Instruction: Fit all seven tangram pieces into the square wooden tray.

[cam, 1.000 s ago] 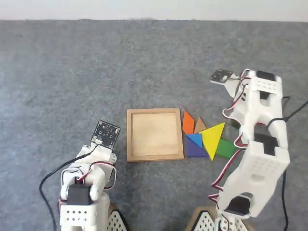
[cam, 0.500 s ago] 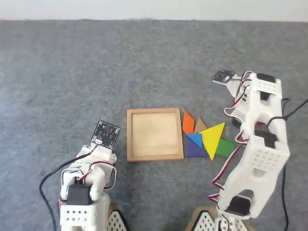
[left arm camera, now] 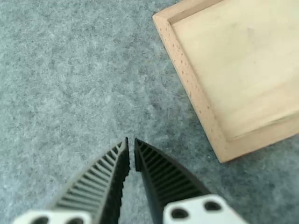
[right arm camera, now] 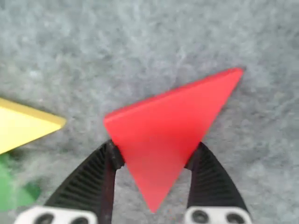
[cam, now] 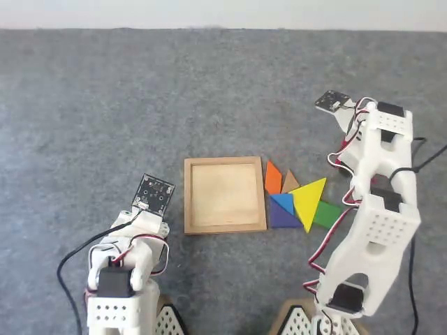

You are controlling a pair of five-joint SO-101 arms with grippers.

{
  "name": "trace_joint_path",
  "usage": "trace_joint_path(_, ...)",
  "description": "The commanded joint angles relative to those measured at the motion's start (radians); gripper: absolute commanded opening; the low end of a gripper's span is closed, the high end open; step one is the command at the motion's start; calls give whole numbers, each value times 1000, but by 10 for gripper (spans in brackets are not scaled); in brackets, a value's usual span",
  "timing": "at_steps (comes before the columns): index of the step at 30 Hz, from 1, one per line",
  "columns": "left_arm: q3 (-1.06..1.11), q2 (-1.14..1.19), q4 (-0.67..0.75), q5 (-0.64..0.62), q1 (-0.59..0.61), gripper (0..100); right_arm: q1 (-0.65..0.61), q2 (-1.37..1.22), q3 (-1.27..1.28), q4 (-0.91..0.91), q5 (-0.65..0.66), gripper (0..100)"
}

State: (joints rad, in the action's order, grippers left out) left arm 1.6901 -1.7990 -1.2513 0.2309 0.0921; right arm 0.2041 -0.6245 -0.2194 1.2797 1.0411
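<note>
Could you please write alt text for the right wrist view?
The right gripper clasps a red triangle by two of its edges, over grey carpet. A yellow piece and a green piece lie close by at the picture's edge.

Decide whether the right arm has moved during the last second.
Yes. In the high view the right arm shifted farther from the wooden tray, end effector gripping the red triangle.
</note>
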Motion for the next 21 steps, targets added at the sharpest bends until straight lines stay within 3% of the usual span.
trace_joint_path(1,-8,-23,-5,8,5,19,-21,10,-54,104,-71,54)
trace_joint_path(14,-8,-23,-5,8,5,19,-127,91,-324,414,-591,59)
trace_joint_path(18,-8,-23,-5,8,5,19,-182,82,-310,466,-617,74)
trace_joint_path(21,-8,-23,-5,8,5,19,-237,73,-253,478,-617,163)
